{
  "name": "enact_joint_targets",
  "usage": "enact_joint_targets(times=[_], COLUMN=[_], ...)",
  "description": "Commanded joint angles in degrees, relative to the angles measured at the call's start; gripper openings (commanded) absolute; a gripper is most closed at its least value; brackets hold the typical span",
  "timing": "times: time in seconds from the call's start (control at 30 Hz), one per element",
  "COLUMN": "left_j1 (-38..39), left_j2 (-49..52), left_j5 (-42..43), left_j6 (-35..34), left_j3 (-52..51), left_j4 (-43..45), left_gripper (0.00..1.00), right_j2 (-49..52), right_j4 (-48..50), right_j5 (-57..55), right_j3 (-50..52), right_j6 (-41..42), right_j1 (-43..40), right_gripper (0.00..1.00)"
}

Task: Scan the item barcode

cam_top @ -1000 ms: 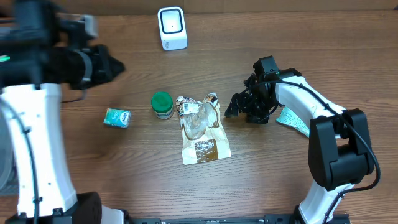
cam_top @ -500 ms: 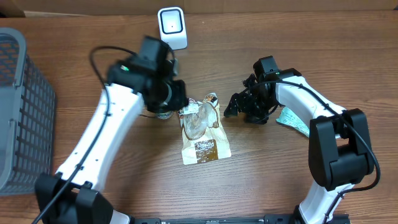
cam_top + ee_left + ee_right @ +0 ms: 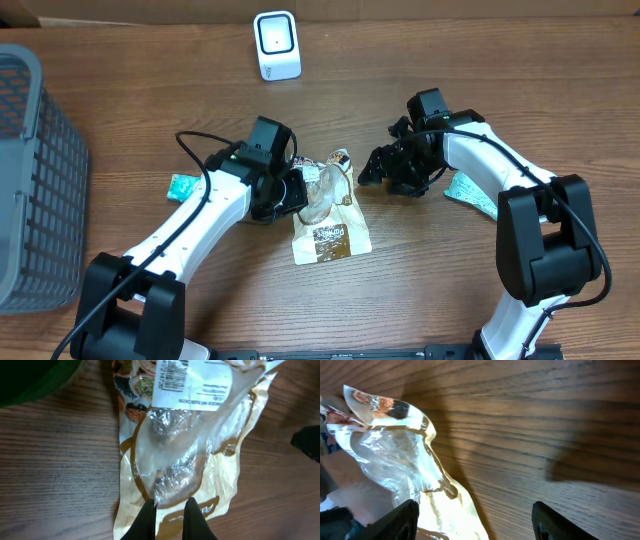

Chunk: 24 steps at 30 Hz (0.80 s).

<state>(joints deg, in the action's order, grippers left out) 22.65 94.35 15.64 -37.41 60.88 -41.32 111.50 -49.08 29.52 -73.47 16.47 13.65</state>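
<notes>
Overhead: left gripper [image 3: 297, 190] closed over food pouch [image 3: 331, 228]; basket [image 3: 45, 170] far left.

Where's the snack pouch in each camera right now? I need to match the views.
Overhead: the snack pouch lies flat at the centre of the picture.
Left wrist: the pouch fills the middle, running top to bottom.
Right wrist: only one end shows, at the left edge.
Shared landmark: its crinkled clear window.
</notes>
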Motion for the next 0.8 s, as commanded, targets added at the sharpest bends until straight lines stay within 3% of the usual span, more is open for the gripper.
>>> enact_joint_targets(times=[0.0,0.5,0.77], left_j1=[0.31,0.24,0.20], left_j2=[2.73,9.53,8.98], left_j5=[1.16,2.21,1.86], left_j6=[-2.08,-6.56,-2.40], left_j3=[-1.25,-1.25,1.16], left_j4=[1.38,1.73,0.92], left_gripper=[0.04,0.04,0.04], right_j2=[0.17,0.17,0.17], right_j4=[0.26,-0.79,1.57], right_j5=[1.27,2.78,3.06], right_j3=[-0.74,1.27,2.95], right_j6=[-0.48,-2.03,-1.97], right_j1=[0.11,0.11,0.11], right_gripper=[0.70,0.67,0.66])
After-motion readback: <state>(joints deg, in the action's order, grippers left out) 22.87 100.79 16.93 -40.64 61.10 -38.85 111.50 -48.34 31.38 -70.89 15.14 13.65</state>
